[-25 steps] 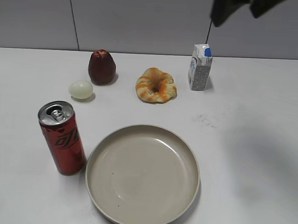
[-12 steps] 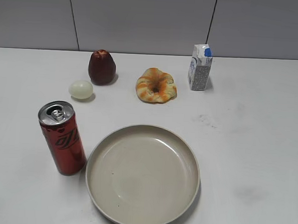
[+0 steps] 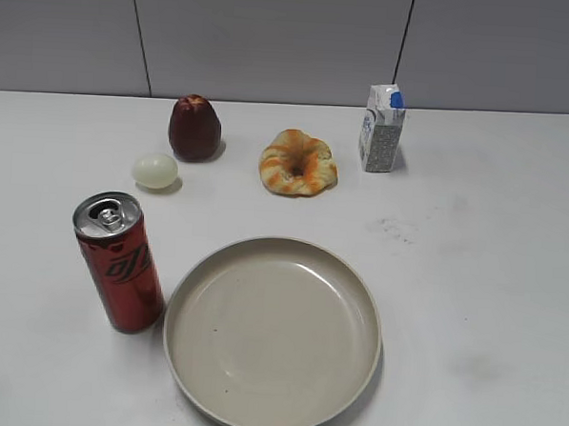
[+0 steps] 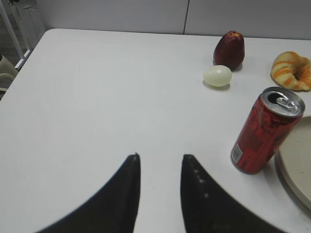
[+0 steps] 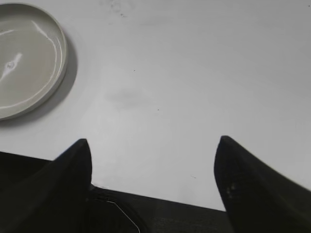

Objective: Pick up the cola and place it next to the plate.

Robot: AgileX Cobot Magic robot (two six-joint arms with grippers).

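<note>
- White table against a grey panelled wall carries everything.
- Left tool: fingers slightly parted, empty, well clear of the can.
- Tall slim red metal cola can: upright, just beside the large round beige plate.
- Right tool: spread wide, empty.
- Step: placement appears complete; next move, probably arms parking.

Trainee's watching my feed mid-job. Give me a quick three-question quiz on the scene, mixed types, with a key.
1. True or false: the cola stands upright left of the plate.
2. Which sits nearest the cola? A) egg B) milk carton C) bread ring
3. Fill in: the right hand is ____, with only bare table between its fingers.

Key: 1 true; 2 A; 3 open.
</note>
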